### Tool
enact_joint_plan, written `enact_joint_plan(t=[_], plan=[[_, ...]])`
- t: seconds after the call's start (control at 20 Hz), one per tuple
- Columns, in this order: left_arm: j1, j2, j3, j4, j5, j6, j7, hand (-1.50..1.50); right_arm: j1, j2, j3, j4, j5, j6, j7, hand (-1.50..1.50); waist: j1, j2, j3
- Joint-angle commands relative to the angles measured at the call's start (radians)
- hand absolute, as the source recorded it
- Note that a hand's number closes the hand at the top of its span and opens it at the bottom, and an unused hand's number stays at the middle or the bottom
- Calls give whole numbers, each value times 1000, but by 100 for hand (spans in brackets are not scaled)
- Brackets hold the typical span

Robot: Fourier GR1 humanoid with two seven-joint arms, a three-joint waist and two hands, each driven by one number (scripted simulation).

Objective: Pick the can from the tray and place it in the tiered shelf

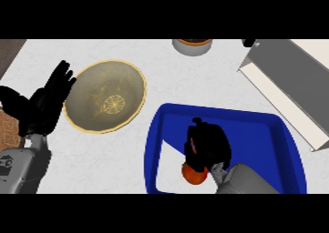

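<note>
Head view | right hand [207,144] curled on can [193,175] | in tray [261,136]

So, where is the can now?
Head view, lower right: the red can is in the blue tray, in the right hand's grasp, mostly hidden by its fingers.

The left forearm [20,169] is showing a smooth grey casing with small dark markings near the wrist, ending in a matte black left hand [40,103]. The right forearm [246,181] is wearing the same grey, carrying a black right hand [208,143].
</note>
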Motion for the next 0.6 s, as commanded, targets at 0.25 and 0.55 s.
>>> enact_joint_plan(t=[0.25, 0.55], plan=[[43, -6, -6, -61, 2, -3, 41, 0, 281, 3, 288, -354, 128, -89, -13, 150, 0, 10, 11], [31, 13, 21, -42, 7, -27, 9, 0, 293, 74, 175, -602, 110, -251, -19, 150, -3, 13, 11]])
